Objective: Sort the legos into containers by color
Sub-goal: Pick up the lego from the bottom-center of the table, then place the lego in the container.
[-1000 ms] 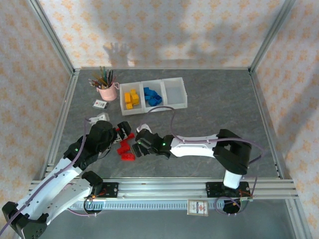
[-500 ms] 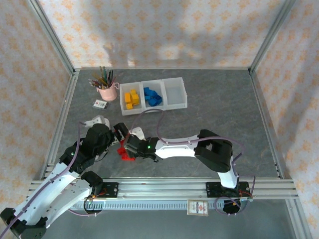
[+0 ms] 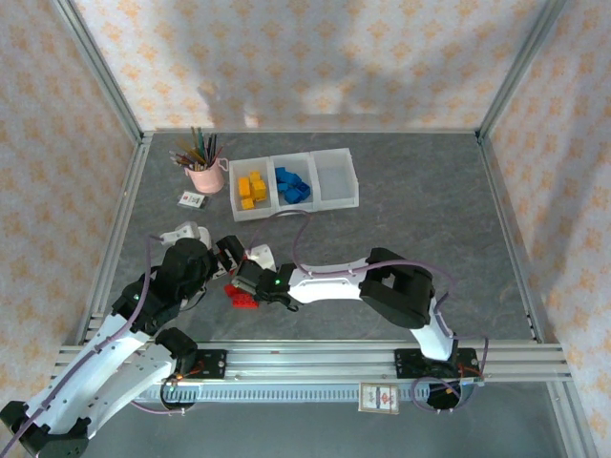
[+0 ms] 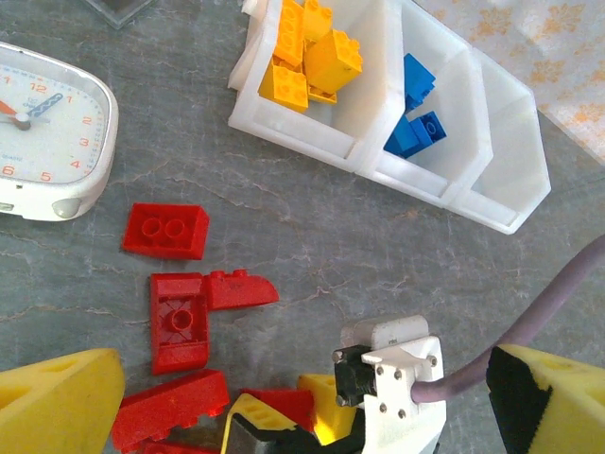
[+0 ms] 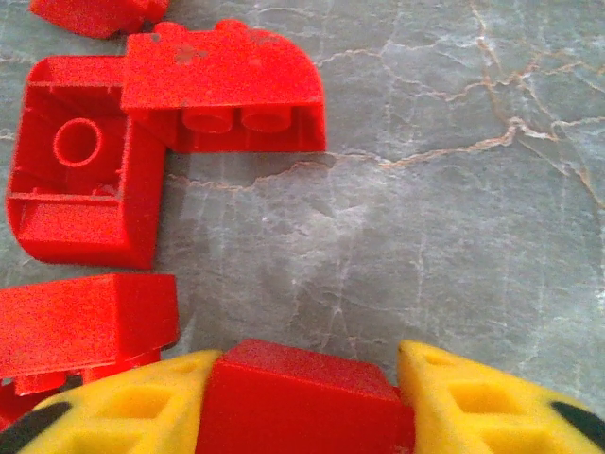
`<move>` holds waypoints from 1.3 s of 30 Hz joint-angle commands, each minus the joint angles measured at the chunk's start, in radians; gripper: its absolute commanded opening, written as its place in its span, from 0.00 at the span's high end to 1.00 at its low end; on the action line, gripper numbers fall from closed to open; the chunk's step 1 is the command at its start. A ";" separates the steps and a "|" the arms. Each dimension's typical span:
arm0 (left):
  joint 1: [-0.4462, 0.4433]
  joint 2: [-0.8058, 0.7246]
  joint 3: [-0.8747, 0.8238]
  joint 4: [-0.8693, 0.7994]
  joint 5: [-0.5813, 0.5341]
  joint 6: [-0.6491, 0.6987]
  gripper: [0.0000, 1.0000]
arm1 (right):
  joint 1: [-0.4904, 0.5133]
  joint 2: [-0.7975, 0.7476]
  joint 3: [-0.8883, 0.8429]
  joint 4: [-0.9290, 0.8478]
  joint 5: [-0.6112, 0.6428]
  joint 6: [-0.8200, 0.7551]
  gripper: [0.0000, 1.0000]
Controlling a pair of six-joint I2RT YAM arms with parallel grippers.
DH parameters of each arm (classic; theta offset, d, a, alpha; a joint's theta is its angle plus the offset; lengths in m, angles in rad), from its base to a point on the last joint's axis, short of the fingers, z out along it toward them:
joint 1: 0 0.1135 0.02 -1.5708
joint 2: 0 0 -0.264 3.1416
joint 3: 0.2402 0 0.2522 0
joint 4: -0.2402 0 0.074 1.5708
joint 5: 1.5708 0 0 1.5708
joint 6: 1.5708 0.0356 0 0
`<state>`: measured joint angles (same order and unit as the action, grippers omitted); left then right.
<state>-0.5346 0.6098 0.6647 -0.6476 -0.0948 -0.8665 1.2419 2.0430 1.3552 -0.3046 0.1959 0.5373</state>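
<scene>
Several red legos [image 4: 180,322] lie loose on the grey table between the arms, also seen as a small red pile [image 3: 244,298]. My right gripper [image 5: 304,364] is low at this pile, shut on a red brick [image 5: 302,402] held between its yellow fingers. From the left wrist it shows as the right gripper [image 4: 288,411] with the brick in it. My left gripper [image 4: 302,364] stands wide open around that spot, holding nothing. The three-bin tray [image 3: 296,212] at the back holds yellow bricks [image 3: 250,188] and blue bricks [image 3: 292,184]; its right bin [image 3: 336,176] looks empty.
A white clock [image 4: 47,132] lies just left of the red bricks. A pink cup of pencils [image 3: 203,176] and a small card [image 3: 194,200] sit left of the tray. The two arms crowd each other at the pile. Metal frame rails border the table.
My right arm has swung left and settled into the red pile. The left arm has drawn slightly left and back.
</scene>
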 commanded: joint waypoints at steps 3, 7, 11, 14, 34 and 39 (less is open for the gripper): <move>0.005 -0.004 0.008 -0.032 -0.019 -0.002 0.01 | -0.009 -0.108 -0.017 -0.031 0.079 0.018 0.63; 0.005 0.015 0.024 0.000 0.004 0.019 0.00 | -0.056 -0.222 -0.088 -0.016 0.072 0.030 0.63; 0.005 0.051 0.041 0.054 0.020 0.047 0.01 | -0.147 -0.322 -0.137 -0.021 0.082 0.009 0.63; 0.006 0.087 0.044 0.113 0.054 0.074 0.01 | -0.238 -0.360 -0.132 -0.048 0.101 -0.024 0.62; 0.006 0.369 0.088 0.471 0.091 0.165 0.01 | -0.694 -0.058 0.246 0.012 -0.001 -0.246 0.57; 0.007 0.387 0.087 0.495 0.090 0.172 0.01 | -0.698 -0.004 0.359 -0.028 -0.001 -0.305 0.41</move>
<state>-0.5346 0.9939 0.7200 -0.2031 0.0002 -0.7223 0.5377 2.0384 1.6440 -0.3004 0.1925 0.2771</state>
